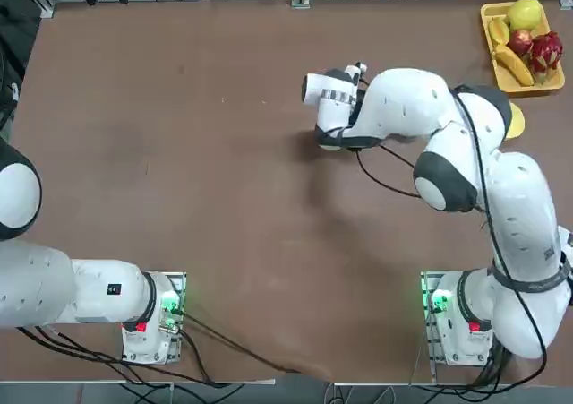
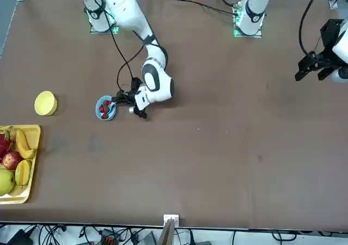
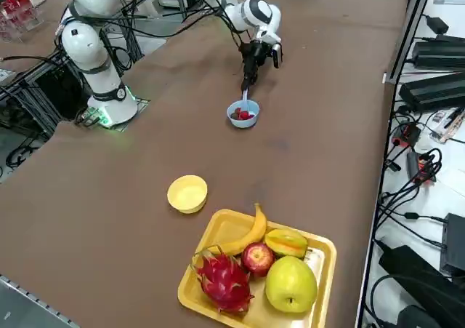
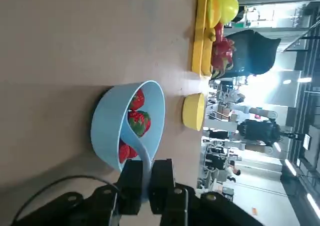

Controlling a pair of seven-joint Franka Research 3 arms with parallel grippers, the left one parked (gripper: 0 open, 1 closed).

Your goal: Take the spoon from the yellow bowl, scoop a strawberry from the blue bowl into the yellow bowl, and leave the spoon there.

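My right gripper (image 4: 146, 183) is shut on the handle of the pale blue spoon (image 4: 142, 151). The spoon reaches down into the blue bowl (image 4: 107, 121), and its scoop end lies among the red strawberries (image 4: 140, 122). In the right side view the gripper (image 3: 248, 81) hangs just beyond the blue bowl (image 3: 234, 117), with the spoon (image 3: 245, 97) slanting into it. The yellow bowl (image 3: 187, 194) stands empty, apart from the blue bowl and nearer the fruit tray. From above, the arm hides the blue bowl, and only an edge of the yellow bowl (image 1: 517, 123) shows.
A rectangular yellow tray (image 3: 318, 249) with a banana, an apple, a dragon fruit and other fruit sits near the table's corner, beyond the yellow bowl. A black cable (image 2: 120, 66) hangs from the right arm over the table behind the blue bowl (image 2: 99, 109).
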